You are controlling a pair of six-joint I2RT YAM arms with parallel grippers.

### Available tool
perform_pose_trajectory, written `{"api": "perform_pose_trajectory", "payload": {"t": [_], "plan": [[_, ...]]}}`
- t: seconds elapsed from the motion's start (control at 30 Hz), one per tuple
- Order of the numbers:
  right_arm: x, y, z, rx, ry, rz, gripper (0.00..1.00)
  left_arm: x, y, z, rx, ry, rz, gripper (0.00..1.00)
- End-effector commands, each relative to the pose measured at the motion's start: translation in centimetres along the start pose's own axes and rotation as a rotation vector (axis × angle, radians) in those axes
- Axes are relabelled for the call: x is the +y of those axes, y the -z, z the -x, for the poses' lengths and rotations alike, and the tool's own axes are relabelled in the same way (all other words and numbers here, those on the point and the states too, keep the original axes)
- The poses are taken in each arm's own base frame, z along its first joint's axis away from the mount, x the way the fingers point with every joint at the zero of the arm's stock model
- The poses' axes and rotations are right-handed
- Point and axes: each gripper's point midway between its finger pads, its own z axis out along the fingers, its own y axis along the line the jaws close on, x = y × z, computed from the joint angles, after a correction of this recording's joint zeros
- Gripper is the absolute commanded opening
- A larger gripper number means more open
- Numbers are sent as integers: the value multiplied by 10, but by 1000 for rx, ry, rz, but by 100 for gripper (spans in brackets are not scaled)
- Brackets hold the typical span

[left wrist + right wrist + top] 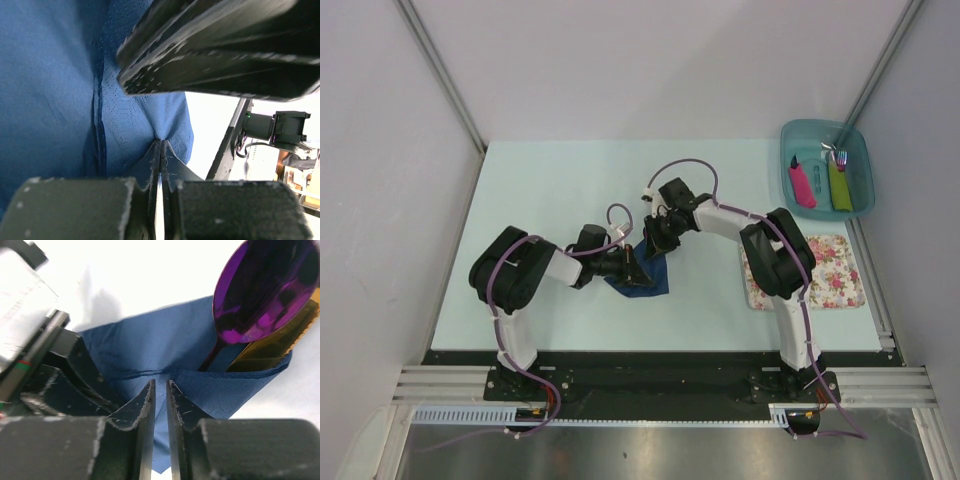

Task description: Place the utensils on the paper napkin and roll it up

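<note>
Up close, the left claw (pixel 160 145) has its two black fingers pressed flat together. A bit of the blue paper napkin (pixel 50 75) is pinched right at their tips. The right claw (pixel 160 387) is just beside it, so close that the two claws nearly touch. The right claw's fingers stand a thin crack apart. Their tips sit at a folded edge of the napkin, and I cannot see them holding anything.

The napkin lies in the middle of the pale table (pixel 550 190), a little toward the near side. Both claws are down on it, the left one coming in from the left and the right one from the right. The paper is folded over, not flat.

Tucked into the fold is the spoon (pixel 265 290), and its shiny purple bowl pokes out past the paper. The shiny gold knife (pixel 280 340) lies right against the spoon. The lower ends of both are hidden inside the blue paper. From above I cannot see them, because the arms are in the way.

On the right side of the table lies a flowery mat (pixel 835 275), partly under the right arm. In the far right corner sits a see-through teal tub (pixel 786 160). A pink napkin roll and a green napkin roll with utensils lie side by side in it.
</note>
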Motion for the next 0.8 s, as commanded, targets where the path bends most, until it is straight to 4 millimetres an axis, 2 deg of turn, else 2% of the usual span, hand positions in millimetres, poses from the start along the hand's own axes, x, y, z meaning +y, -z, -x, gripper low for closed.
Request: {"api": "perform_pose_trajectory", "payload": {"t": [0.0, 0.13, 0.2, 0.43, 0.63, 0.77], "plan": [[29, 34, 36, -99, 37, 63, 21, 25, -2, -7, 5, 27, 87, 2], [40, 51, 40, -129, 45, 65, 21, 24, -1, -6, 0, 25, 84, 2], [38, 48, 35, -121, 46, 50, 21, 24, -2, -5, -1, 22, 82, 2], [16, 23, 20, -65, 36, -3, 16, 21, -1, -4, -5, 14, 77, 3], [-10, 1, 5, -16, 28, -93, 12, 17, 2, -1, -14, 7, 72, 3], [-24, -11, -9, 23, 46, -142, 10, 8, 4, 5, -30, -11, 49, 8]]}}
